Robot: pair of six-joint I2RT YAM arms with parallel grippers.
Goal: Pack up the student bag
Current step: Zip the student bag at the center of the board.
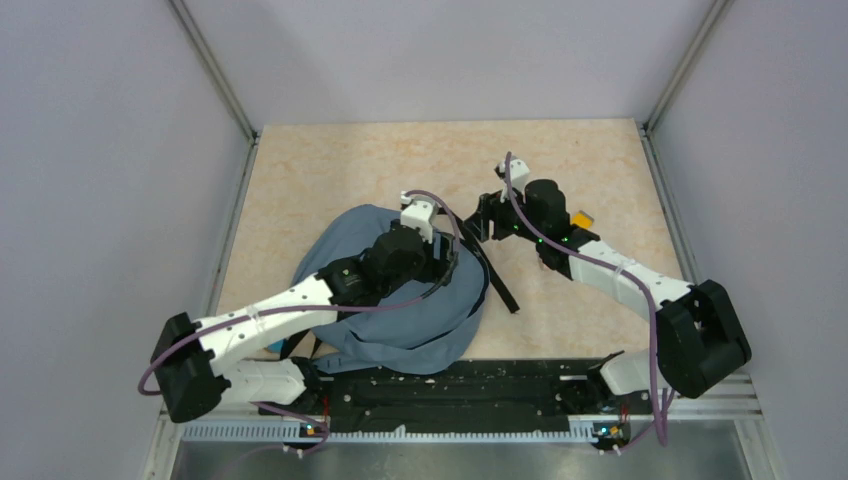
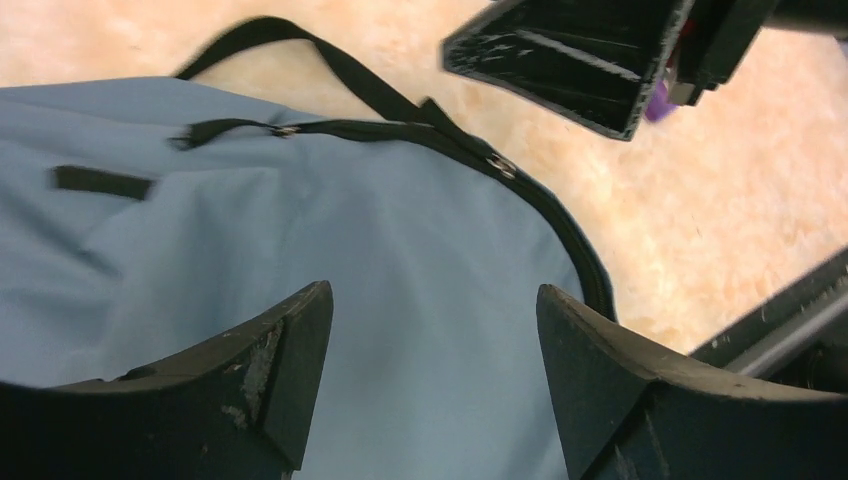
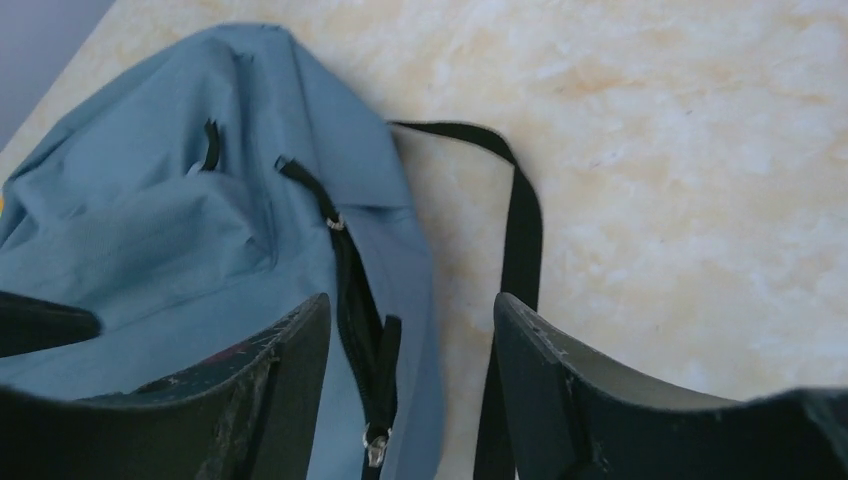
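Two tools, both empty; entries run outward from each.

1. Left tool (image 2: 432,300): your fingers stand wide apart with nothing between them. It hangs above the fabric without touching it, which looks like a stance for coming down on the cloth rather than carrying anything.
2. Right tool (image 3: 410,305): its fingers are also parted and grip nothing. It faces the left tool from close by, so you appear to be working one edge from two sides.
3. Student bag (image 2: 200,230): it is directly beneath the left tool and runs out under the right one. It lies bunched in a crumpled heap, with the closure within reach of both tools.
4. Zipper (image 3: 350,290): it passes below the gap of the right tool, a metal pull (image 3: 375,445) nearest that tool. The stretch you can see looks drawn shut, though I cannot tell for the rest.
5. Strap (image 3: 522,220): it lies loose below the inner edge of the right tool's outer finger, clear of the zip line and liable to snag if you sweep sideways.
6. Worktop (image 3: 700,200): pale and mottled, it carries the bag and lies farthest from either tool.
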